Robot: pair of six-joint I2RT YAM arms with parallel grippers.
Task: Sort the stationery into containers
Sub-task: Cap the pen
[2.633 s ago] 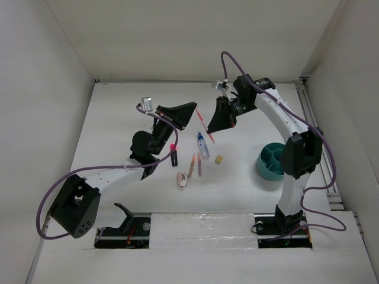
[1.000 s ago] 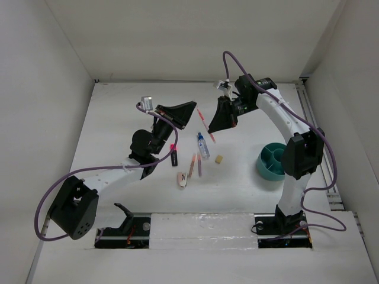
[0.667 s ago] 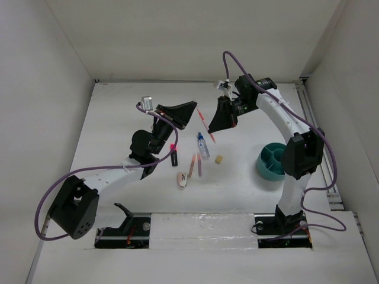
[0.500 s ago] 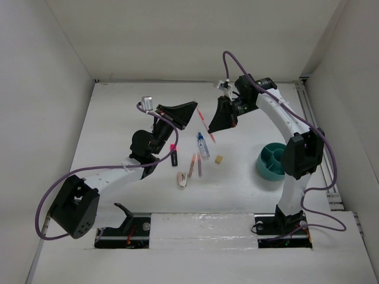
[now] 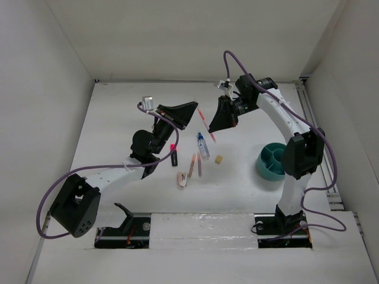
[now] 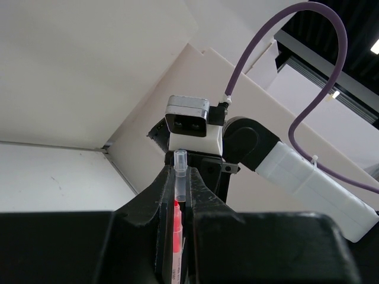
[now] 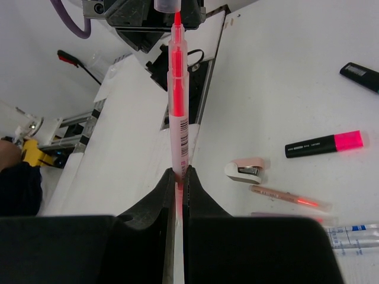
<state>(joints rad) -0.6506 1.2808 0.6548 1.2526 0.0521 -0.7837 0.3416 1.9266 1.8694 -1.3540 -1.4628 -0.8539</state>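
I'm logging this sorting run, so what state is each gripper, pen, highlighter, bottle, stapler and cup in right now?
left gripper: fingers shut on raised pen's cap
right gripper: fingers shut on raised pen
raised pen: off the table, held by right gripper
pink-cap highlighter: capped, lying on table
bottle: capped, lying flat
stapler: closed, on table
organiser cup: upright, nothing seen inside

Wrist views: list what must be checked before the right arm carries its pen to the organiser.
1. Right tool shut on pink pen: ok.
2. Left tool shut on clear pen cap: ok.
3. Two separate pens, not one shared: no, only one pen.
4. Teal organiser upright, compartments showing: ok.
5. Eraser lying apart from organiser: ok.
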